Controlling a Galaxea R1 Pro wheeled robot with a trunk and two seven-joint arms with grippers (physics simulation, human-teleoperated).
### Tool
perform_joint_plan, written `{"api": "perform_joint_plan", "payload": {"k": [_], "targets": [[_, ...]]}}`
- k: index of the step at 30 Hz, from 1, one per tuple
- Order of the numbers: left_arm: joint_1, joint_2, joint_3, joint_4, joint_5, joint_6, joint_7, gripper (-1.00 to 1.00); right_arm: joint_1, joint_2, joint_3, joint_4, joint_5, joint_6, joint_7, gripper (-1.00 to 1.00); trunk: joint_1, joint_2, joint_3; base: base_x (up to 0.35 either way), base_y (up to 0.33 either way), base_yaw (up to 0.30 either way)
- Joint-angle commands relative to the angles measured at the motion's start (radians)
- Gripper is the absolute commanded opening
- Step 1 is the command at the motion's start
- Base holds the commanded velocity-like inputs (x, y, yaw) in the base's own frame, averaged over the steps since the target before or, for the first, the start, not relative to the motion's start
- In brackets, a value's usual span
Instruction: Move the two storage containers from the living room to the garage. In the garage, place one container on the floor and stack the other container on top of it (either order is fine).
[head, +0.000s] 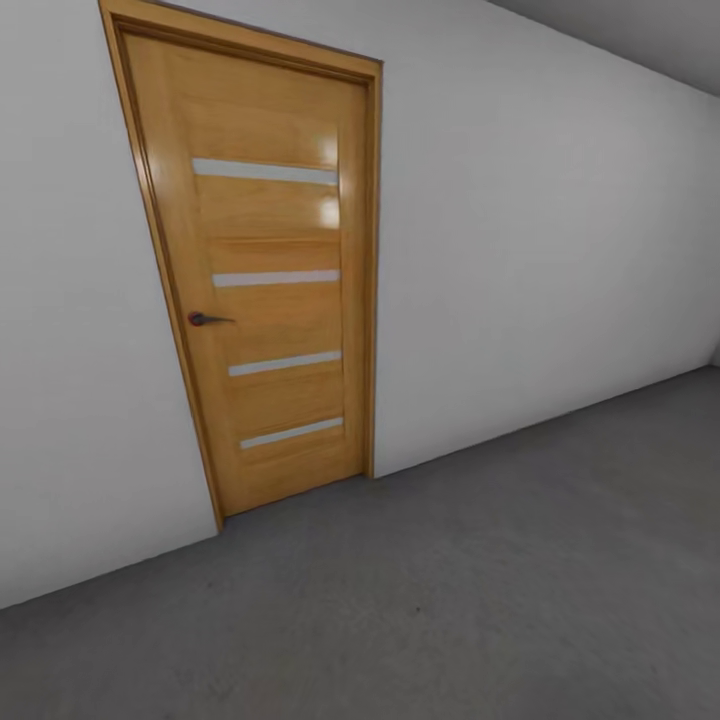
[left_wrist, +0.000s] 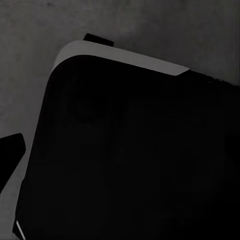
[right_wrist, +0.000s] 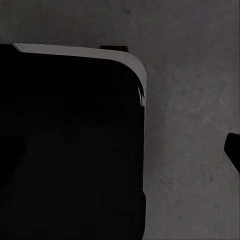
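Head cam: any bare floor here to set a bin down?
Yes: grey concrete floor is bare from the white wall forward and out to the right. Tightest spot is right before the closed wooden door. Nothing crowded.

Closed honey-coloured wooden door (head: 265, 290) with four pale horizontal strips and a dark lever handle (head: 205, 319), set in plain pale grey wall (head: 530, 250), dull grey concrete floor (head: 480, 590) spread below

Soft blur, door (head: 265, 290) glare, dim wrist views
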Motion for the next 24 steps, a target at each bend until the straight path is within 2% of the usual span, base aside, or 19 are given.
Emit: {"api": "perform_joint_plan", "payload": {"k": [1, 10, 17, 24], "targets": [[0.000, 0.000, 0.001, 0.000, 0.004, -0.002, 0.000, 1.00, 0.000, -0.001, 0.001, 0.001, 0.000, -0.005, -0.002, 1.00, 0.001, 0.000, -0.001, 0.320, 0.000, 0.117], [0.000, 0.000, 0.002, 0.000, 0.005, -0.003, 0.000, 1.00, 0.000, -0.002, -0.001, 0.001, -0.003, -0.004, -0.002, 1.00, 0.001, 0.000, -0.001, 0.320, -0.023, 0.235], [0.000, -0.001, 0.001, 0.000, 0.005, -0.002, 0.000, 1.00, 0.000, -0.001, -0.004, 0.001, -0.005, -0.003, -0.002, 1.00, 0.001, 0.000, -0.001, 0.308, -0.127, 0.260], [0.000, -0.002, 0.001, 0.000, 0.005, -0.002, 0.000, 1.00, 0.000, -0.005, 0.000, 0.001, 0.000, -0.004, -0.001, 1.00, 0.001, 0.000, -0.001, 0.289, -0.214, 0.056]]}}
